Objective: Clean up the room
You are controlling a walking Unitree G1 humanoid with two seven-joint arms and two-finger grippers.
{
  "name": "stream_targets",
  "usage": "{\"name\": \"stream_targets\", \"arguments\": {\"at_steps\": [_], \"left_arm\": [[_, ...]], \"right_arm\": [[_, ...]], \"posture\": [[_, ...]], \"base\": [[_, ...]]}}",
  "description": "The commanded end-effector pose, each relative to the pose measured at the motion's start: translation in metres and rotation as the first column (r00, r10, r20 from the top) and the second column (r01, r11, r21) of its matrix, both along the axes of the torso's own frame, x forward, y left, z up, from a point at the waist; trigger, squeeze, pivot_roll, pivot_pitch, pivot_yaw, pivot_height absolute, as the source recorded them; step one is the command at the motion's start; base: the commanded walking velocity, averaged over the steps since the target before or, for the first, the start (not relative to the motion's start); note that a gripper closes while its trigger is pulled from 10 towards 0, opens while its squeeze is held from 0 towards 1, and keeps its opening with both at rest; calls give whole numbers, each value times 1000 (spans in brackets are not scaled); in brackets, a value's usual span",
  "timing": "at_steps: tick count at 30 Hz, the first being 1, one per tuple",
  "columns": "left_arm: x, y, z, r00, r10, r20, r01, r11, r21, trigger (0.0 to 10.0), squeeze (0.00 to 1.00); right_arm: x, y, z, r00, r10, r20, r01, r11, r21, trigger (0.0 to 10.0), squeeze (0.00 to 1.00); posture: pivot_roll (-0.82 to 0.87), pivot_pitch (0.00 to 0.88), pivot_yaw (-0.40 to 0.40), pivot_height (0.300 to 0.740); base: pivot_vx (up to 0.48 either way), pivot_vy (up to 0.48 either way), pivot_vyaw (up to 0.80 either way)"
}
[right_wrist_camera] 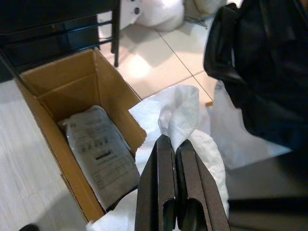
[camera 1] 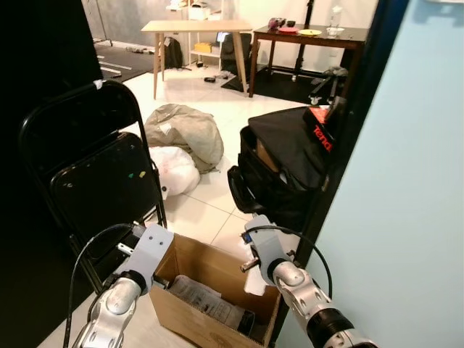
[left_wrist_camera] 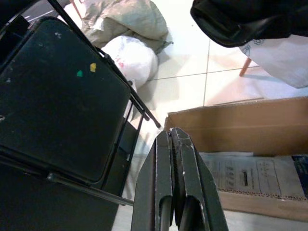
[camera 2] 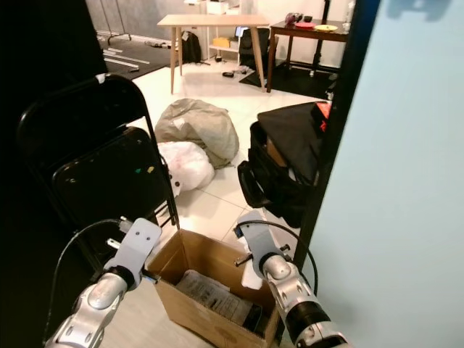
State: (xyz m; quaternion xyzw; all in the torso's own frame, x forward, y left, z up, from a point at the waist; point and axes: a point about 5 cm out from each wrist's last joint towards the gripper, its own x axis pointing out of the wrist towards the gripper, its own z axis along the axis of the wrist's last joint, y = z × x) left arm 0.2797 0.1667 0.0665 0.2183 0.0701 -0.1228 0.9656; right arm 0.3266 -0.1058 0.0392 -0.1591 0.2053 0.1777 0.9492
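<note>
An open cardboard box (camera 1: 190,256) stands on the floor between my arms, with a flat plastic-wrapped packet (right_wrist_camera: 98,149) lying inside it. My right gripper (right_wrist_camera: 172,140) is shut on a crumpled white paper towel (right_wrist_camera: 178,113), held just beside the box's right wall and near its rim. The towel (camera 1: 255,281) hangs below that wrist in the left eye view. My left gripper (left_wrist_camera: 172,133) is shut with nothing in it, hovering over the box's left corner by the chair.
A black folding chair (camera 1: 101,174) stands close on the left. A black bag (camera 1: 283,167) sits ahead on the right, beside a light blue wall (camera 1: 406,181). A white plastic bag (camera 1: 174,170) and a grey sack (camera 1: 185,130) lie on the tiles ahead. Two tables (camera 1: 196,27) stand far back.
</note>
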Motion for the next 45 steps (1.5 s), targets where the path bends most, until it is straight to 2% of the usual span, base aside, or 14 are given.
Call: {"name": "stream_targets", "arguments": {"at_steps": [1, 4, 6, 9, 13, 15, 20, 28, 31, 33, 38, 43, 45], "left_arm": [[-6, -2, 0, 993, -113, -13, 114, 993, 41, 10000, 0], [-8, -4, 1, 988, -152, -17, 152, 987, 49, 10000, 0], [-13, -4, 6, 986, -168, 12, 168, 985, 26, 10000, 0], [-17, -6, 11, 980, -195, 33, 195, 981, 8, 10000, 0], [-34, -11, 31, 952, -292, 87, 299, 950, -89, 10000, 0], [-40, -14, 38, 940, -326, 98, 337, 933, -128, 10000, 0], [-45, -16, 41, 927, -365, 90, 375, 914, -155, 10000, 0], [-57, -22, 46, 872, -486, 61, 488, 854, -180, 10000, 0], [-59, -22, 47, 862, -505, 53, 505, 842, -191, 10000, 0], [-63, -23, 47, 838, -545, 35, 541, 820, -186, 10000, 0], [-68, -21, 46, 807, -591, -2, 580, 792, -190, 10000, 0], [-69, -21, 47, 796, -605, -6, 593, 782, -191, 10000, 0], [-71, -23, 49, 784, -620, -7, 606, 768, -205, 10000, 0]], "right_arm": [[4, 0, 1, 1000, 6, -9, -6, 1000, -14, 10000, 0], [6, 0, 2, 1000, 7, -8, -7, 1000, -17, 10000, 0], [9, 2, 5, 1000, 15, -9, -15, 1000, -7, 10000, 0], [11, 4, 6, 1000, 25, -8, -25, 1000, -11, 10000, 0], [15, 12, 10, 999, 49, -9, -50, 999, -21, 10000, 0], [16, 15, 11, 997, 73, -10, -73, 997, -32, 10000, 0], [14, 19, 9, 994, 106, -21, -107, 993, -54, 10000, 0], [9, 31, 4, 976, 216, -34, -219, 967, -134, 10000, 0], [8, 32, 4, 974, 225, -33, -227, 963, -143, 10000, 0], [8, 31, 3, 974, 225, -35, -228, 962, -152, 10000, 0], [8, 30, 2, 976, 215, -34, -218, 963, -156, 10000, 0], [7, 30, 2, 974, 223, -32, -225, 960, -165, 10000, 0], [7, 29, 2, 974, 225, -30, -227, 959, -170, 10000, 0]], "posture": [[20, 90, -52, 740], [20, 90, -52, 740], [49, 175, -67, 740], [59, 200, -70, 740], [95, 291, -77, 740], [98, 303, -81, 740], [99, 309, -84, 740], [96, 317, -86, 740], [96, 318, -86, 740], [96, 319, -85, 740], [99, 320, -85, 740], [101, 320, -87, 740], [101, 320, -88, 740]], "base": [[0, 0, 0], [0, 0, 0], [0, 0, 0], [0, 0, 0], [0, 0, 0], [0, 0, 0], [0, 0, 0], [0, 0, 0], [0, 0, 0], [0, 0, 0], [0, 0, 0], [0, 0, 0], [0, 0, 0]]}}
